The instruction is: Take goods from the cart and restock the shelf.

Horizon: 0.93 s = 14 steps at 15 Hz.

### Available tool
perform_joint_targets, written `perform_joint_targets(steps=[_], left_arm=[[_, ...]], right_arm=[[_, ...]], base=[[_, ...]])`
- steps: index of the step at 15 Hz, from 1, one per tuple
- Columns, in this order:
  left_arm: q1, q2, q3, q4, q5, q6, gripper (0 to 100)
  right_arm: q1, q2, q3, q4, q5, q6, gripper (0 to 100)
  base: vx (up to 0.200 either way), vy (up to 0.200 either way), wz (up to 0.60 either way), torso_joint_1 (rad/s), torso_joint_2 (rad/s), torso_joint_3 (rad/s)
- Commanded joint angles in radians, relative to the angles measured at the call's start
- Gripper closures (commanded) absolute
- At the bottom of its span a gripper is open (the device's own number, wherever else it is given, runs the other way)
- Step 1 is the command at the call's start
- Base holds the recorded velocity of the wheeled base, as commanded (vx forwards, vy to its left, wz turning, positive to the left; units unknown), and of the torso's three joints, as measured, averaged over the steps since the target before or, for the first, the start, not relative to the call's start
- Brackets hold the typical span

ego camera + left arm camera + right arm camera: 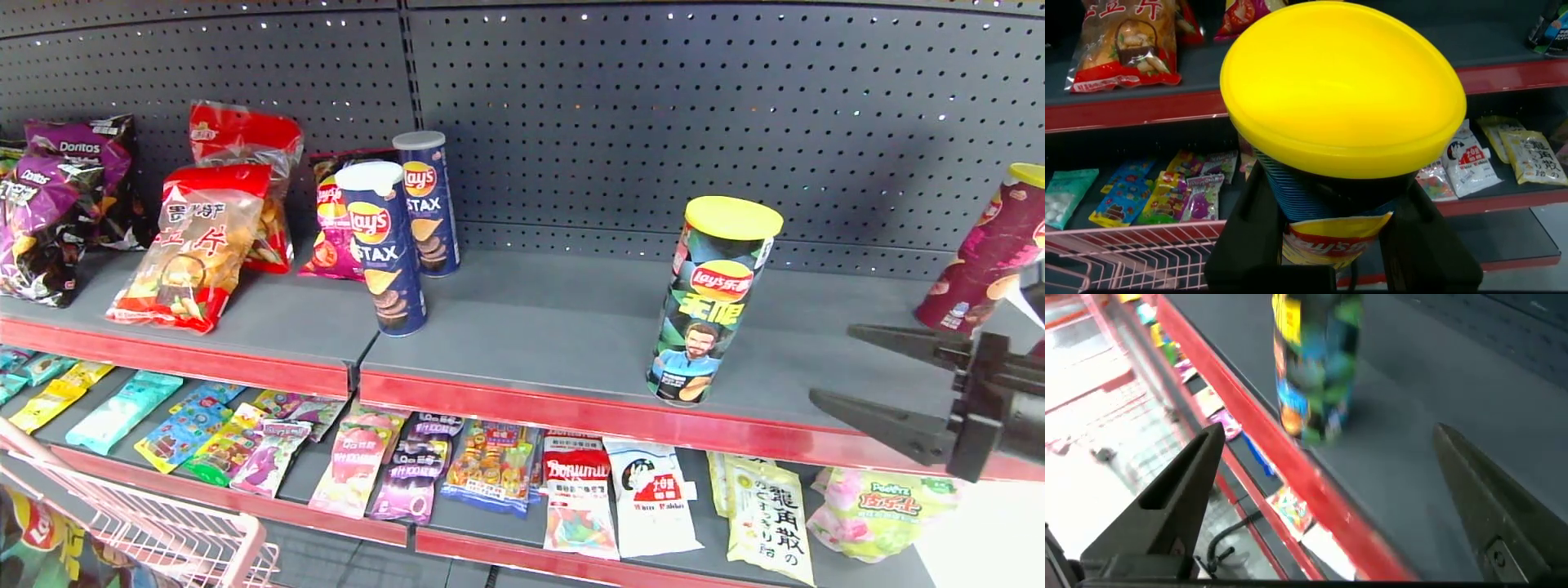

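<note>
The left hand is squeezing shut on the held can, one finger pressing each side below its big yellow lid. The pink cart is sitting close under it, and the shelf is waiting beyond.

In the head view the right hand is hanging at 4 o'clock. It is spread wide open and holding nothing, with its tips pointing toward 9 o'clock by the shelf's red front edge. The green can is standing upright between 3 and 4 o'clock, right at that front edge. It is near the open hand but not touching it. A dark red can is sitting at 3 o'clock, close behind the right hand.

Two blue cans are standing at 10 o'clock, with snack bags lying beside them toward 9 o'clock. Between the blue cans and the green can, a wide bare strip of shelf is lying open.
</note>
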Motion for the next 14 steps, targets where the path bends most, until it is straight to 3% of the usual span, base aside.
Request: perform_joint_targets(steps=[1, 4, 7, 10, 11, 12, 13, 14], left_arm=[[0.0, 0.001, 0.0, 0.001, -0.001, 0.0, 100], [0.0, 0.012, 0.002, 0.001, 0.002, 0.0, 100], [0.0, 0.01, 0.003, 0.003, 0.009, 0.0, 100], [0.0, 0.012, 0.002, 0.003, 0.009, 0.0, 100], [0.0, 0.013, 0.002, 0.003, 0.007, 0.0, 100], [0.0, 0.013, 0.002, 0.003, 0.007, 0.0, 100], [0.0, 0.012, 0.008, 0.003, 0.002, 0.0, 100], [0.0, 0.015, 0.009, 0.003, 0.001, 0.0, 100]], right_arm=[[-0.091, -0.216, 0.118, 0.0, -0.002, 0.032, 0], [-0.138, -0.5, 0.276, 0.002, -0.089, 0.086, 0], [-0.138, -0.699, 0.302, 0.039, -0.103, 0.224, 0], [-0.143, -1.0, 0.339, 0.332, -0.117, 0.224, 0], [-0.177, -1.099, 0.341, 0.465, -0.168, 0.218, 0], [-0.177, -1.099, 0.341, 0.465, -0.168, 0.218, 0], [-0.197, -1.104, 0.382, 0.513, -0.539, 0.197, 0], [-0.191, -1.109, 0.406, 0.514, -0.692, 0.197, 0]], base=[[0.0, 0.0, 0.0, 0.0, 0.0, 0.0], [0.0, 0.0, 0.0, 0.0, 0.0, 0.0], [0.0, 0.0, 0.0, 0.0, 0.0, 0.0], [0.0, 0.0, 0.0, 0.0, 0.0, 0.0], [0.0, 0.0, 0.0, 0.0, 0.0, 0.0], [0.0, 0.0, 0.0, 0.0, 0.0, 0.0], [0.0, 0.0, 0.0, 0.0, 0.0, 0.0], [0.0, 0.0, 0.0, 0.0, 0.0, 0.0]])
